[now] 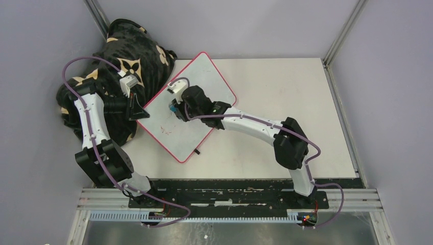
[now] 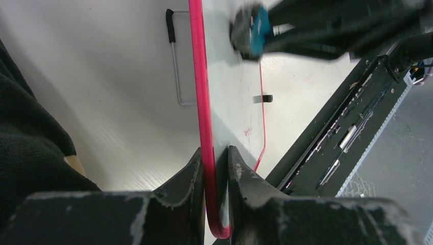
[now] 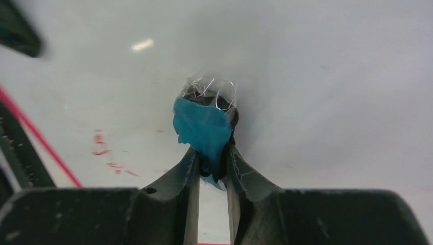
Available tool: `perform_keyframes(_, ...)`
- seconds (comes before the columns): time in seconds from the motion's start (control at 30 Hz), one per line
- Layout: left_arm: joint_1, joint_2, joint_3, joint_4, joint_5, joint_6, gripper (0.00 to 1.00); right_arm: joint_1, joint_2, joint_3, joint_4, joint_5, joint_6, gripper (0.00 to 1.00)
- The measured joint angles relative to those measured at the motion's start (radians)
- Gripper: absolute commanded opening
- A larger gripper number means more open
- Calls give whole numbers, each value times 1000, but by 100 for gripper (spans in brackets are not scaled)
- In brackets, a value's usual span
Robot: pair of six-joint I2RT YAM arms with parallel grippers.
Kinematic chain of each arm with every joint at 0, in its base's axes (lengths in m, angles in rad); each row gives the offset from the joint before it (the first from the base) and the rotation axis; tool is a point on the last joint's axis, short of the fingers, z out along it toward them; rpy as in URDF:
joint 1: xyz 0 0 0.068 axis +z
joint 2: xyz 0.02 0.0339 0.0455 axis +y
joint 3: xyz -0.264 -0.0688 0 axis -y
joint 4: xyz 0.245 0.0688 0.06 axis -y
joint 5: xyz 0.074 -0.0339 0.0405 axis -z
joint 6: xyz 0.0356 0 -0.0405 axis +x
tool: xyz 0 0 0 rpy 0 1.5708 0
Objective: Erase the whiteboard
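Grey walls (image 1: 46, 30) close in a pale table (image 1: 286, 102), with a dark patterned blanket (image 1: 127, 46) heaped in its far left corner. The whiteboard (image 1: 204, 76) lies at an angle on the left part of the table, one corner up against the blanket.

From where I stand, the left gripper (image 2: 214, 163) has its fingers pinched on the board's red rim, bracing it from the blanket side. The right gripper (image 3: 212, 163) reaches across the board, its fingers closed tight on a small blue eraser (image 3: 204, 127), which sits on or just above the white face near the middle.

A few faint red marks (image 3: 102, 145) remain nearer the board's lower-left edge, so the wiping looks partly done.

To do this stroke well, I'd say the left grip should hold firm so the board does not skid. The eraser should press flat and sweep toward those marks in overlapping passes. It should stop short of the left fingers and the rim.
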Motion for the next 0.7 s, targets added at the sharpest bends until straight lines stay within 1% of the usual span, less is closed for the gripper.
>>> perform_keyframes(0.2,0,-6,0,-2,-2,0,3,136,71,110,-3,-59,2,1)
perform_keyframes(0.3,0,-8,-1,-2,-1,0,3,174,98,130,-2,-95,3,1)
perform_keyframes(0.4,0,-10,-2,-2,-2,0,3,185,108,130,-5,-108,5,1)
perform_keyframes(0.7,0,-16,-13,14,0,0,3,161,111,132,-8,-139,18,1)
